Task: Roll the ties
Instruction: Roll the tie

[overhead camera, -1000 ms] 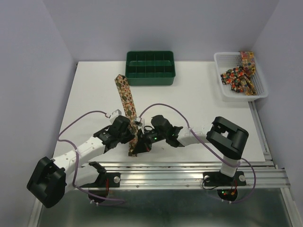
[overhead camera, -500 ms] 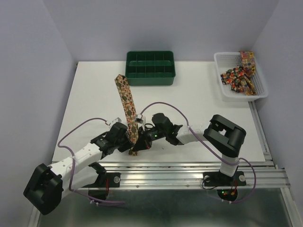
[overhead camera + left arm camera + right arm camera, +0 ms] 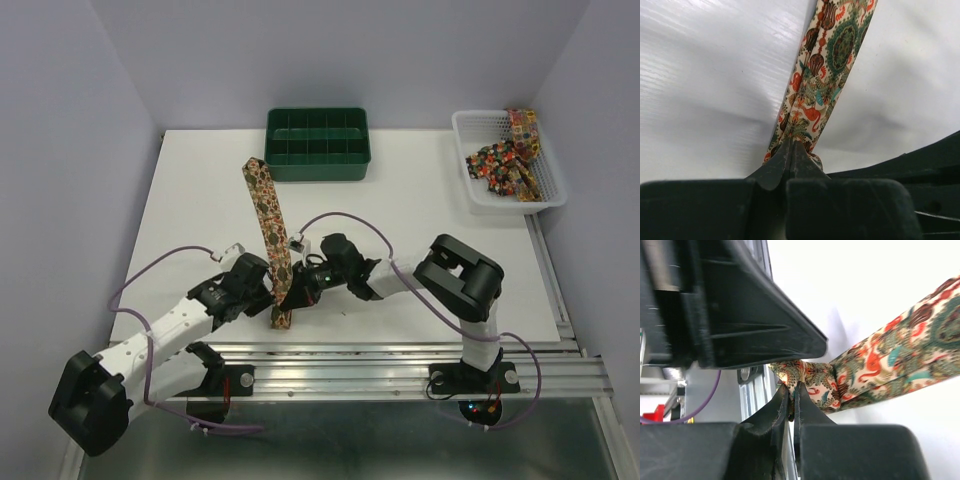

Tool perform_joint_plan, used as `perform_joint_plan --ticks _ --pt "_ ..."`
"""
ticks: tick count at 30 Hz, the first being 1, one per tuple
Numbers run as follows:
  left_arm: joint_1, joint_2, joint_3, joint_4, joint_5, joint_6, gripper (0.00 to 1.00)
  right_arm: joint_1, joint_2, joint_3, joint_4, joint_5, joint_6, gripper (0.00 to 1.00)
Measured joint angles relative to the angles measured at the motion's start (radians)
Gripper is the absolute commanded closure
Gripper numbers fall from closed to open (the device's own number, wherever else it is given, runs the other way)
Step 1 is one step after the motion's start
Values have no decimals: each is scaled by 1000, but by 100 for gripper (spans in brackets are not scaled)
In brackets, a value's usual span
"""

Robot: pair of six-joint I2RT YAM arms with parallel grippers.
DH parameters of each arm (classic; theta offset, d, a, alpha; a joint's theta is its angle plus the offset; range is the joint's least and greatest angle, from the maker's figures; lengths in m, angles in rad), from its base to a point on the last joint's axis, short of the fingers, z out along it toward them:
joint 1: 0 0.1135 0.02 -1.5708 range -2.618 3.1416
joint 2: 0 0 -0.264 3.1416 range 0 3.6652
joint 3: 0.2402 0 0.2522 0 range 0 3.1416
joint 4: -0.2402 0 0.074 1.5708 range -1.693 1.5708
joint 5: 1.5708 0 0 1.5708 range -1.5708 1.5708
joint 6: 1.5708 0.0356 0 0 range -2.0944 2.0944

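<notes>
One patterned tie (image 3: pixel 266 212) lies stretched on the white table, its far end near the green tray, its near end folded over by the table's front edge. My left gripper (image 3: pixel 274 290) is shut on the tie's near part (image 3: pixel 812 100) from the left. My right gripper (image 3: pixel 296 290) is shut on the folded near end (image 3: pixel 807 377) from the right. Both pinch the cloth close together. More ties (image 3: pixel 505 160) lie heaped in the white mesh basket at the back right.
A green compartment tray (image 3: pixel 318 143) stands at the back centre. The white mesh basket (image 3: pixel 465 125) sits at the back right corner. A metal rail (image 3: pixel 400 360) runs along the table's front edge, just below both grippers. Purple cables loop over both arms.
Both grippers have shifted slightly closer together at the tie's near end, and the right arm's elbow has swung leftward. The tie's near end stays folded between them.
</notes>
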Motion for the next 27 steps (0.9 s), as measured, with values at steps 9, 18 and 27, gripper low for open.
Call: perform_joint_plan --ticks 9,18,27 --pt "0 -19 70 -62 -86 -40 94 -37 48 44 15 0 23 99" --pt "0 -38 78 -78 -99 -37 84 -57 92 100 -30 -1 -21 99" --pt "0 -53 78 -34 -64 -13 73 -62 126 153 -122 21 -163 99"
